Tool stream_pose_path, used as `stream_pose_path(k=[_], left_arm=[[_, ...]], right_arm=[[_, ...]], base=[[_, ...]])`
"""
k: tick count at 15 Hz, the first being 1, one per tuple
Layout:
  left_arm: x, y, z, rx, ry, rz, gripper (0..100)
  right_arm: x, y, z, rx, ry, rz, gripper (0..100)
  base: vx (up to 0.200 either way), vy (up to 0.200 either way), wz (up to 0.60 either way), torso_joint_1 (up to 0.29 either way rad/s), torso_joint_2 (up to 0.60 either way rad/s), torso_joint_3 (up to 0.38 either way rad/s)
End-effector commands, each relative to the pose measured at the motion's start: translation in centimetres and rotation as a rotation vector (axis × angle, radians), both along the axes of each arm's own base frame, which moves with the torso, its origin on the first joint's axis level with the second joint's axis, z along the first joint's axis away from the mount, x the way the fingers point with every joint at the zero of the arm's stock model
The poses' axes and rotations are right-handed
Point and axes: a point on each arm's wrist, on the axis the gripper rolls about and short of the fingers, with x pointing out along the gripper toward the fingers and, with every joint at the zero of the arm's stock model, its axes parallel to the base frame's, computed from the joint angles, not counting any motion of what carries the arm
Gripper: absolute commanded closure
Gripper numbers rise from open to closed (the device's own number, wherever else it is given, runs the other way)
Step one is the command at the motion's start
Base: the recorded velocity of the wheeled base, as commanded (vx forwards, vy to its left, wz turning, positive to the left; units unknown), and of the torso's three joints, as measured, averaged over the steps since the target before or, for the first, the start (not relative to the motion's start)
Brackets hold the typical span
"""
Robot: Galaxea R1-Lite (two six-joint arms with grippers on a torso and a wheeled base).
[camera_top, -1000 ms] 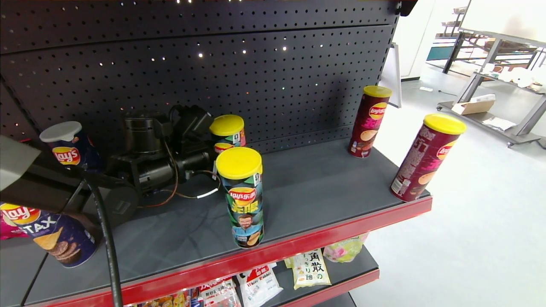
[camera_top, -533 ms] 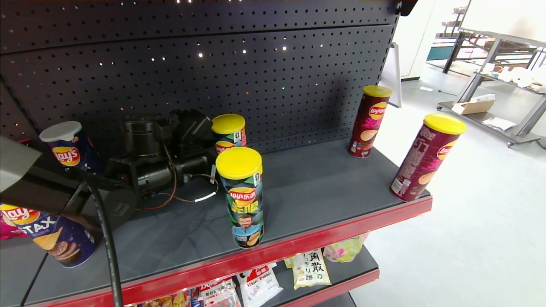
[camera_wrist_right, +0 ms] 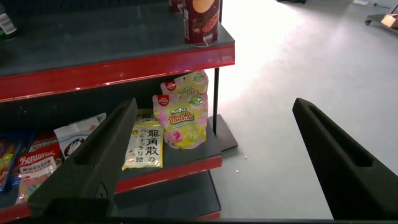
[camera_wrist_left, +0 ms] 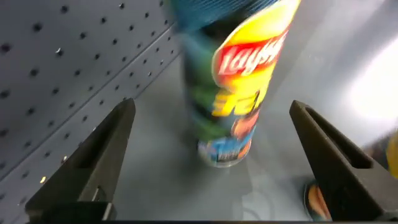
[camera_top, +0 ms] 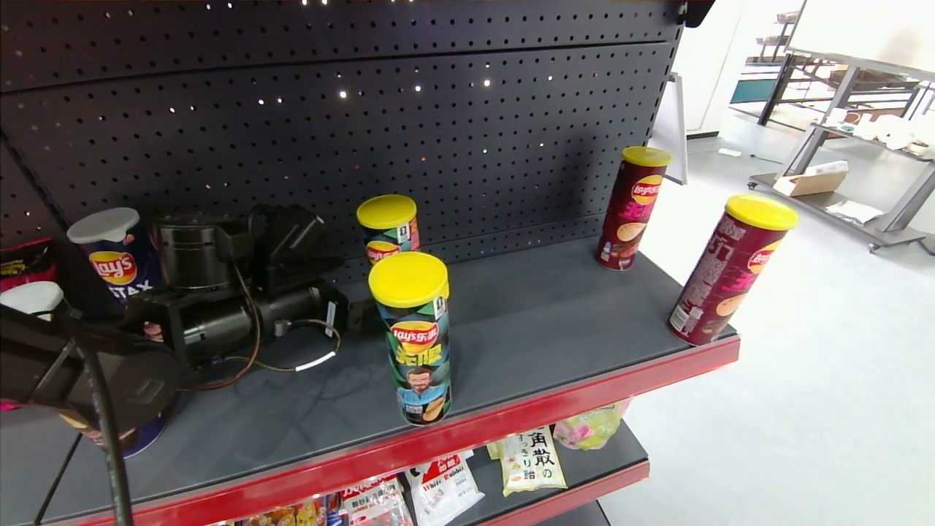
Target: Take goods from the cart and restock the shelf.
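Red painted steel lip [camera_top: 511, 424] runs along the front of the shelf [camera_top: 526, 329], whose deck is flat, matt grey metal.

Nearest the lip stands a front can [camera_top: 415, 343]: a cardboard cylinder with a glossy green and blue printed wrap and a yellow plastic lid, upright. At the right front corner a maroon can [camera_top: 730, 270] of the same tube form stands with its yellow lid uppermost.

Right hand [camera_wrist_right: 214, 102]: black fingers spread wide, gripping nothing, held low in the aisle facing the soft snack bags [camera_wrist_right: 180, 109] on the lower shelf.

Left hand [camera_wrist_left: 212, 109]: over the deck left of centre, level with the cans, fingers spread wide and holding nothing.

Task item, the rear can [camera_top: 387, 230]: it stands on the deck directly behind the front can and close to the back panel. Long axis vertical, yellow lid up, base flat on the deck, logo facing the aisle. In the left wrist view it sits ahead of the fingers, in line with the gap, touching neither.

Further back, a second maroon can [camera_top: 632, 208] stands upright at the right rear, and a dark blue can [camera_top: 117, 252] with a grey lid at the left rear.

Behind everything, a black perforated steel pegboard [camera_top: 475, 131]
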Motion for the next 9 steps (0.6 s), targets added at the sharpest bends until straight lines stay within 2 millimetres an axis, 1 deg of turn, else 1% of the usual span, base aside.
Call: stream_pose_path(k=[1,3,4,5,6,7,9], left_arm=[[-1.9,1.2,1.0,-0.005,-0.022,0.023,0],[-3.2,1.7,1.1,-0.003,-0.016,0.029,0],[-4.5,2.0,1.2,-0.005,-0.005,0.030,0],[-5.1,2.2,1.3,-0.004,0.000,0.030,0],[-6.4,2.5,1.3,-0.001,0.012,0.031,0],[-8.8,3.1,1.3,-0.001,0.014,0.032,0],[-11.6,3.8,1.7,-0.003,0.016,0.031,0]], right_arm=[[0.0,0.0,0.0,0.000,0.001,0.001,0],[0.0,0.0,0.0,0.000,0.001,0.001,0],[0.0,0.0,0.0,0.000,0.001,0.001,0],[0.0,0.0,0.0,0.000,0.001,0.001,0],[0.0,0.0,0.0,0.000,0.001,0.001,0],[0.0,0.0,0.0,0.000,0.001,0.001,0],[0.0,0.0,0.0,0.000,0.001,0.001,0]], base=[[0.000,0.000,0.00,0.000,0.00,0.000],[0.000,0.000,0.00,0.000,0.00,0.000],[0.000,0.000,0.00,0.000,0.00,0.000],[0.000,0.000,0.00,0.000,0.00,0.000],[0.000,0.000,0.00,0.000,0.00,0.000],[0.000,0.000,0.00,0.000,0.00,0.000],[0.000,0.000,0.00,0.000,0.00,0.000]])
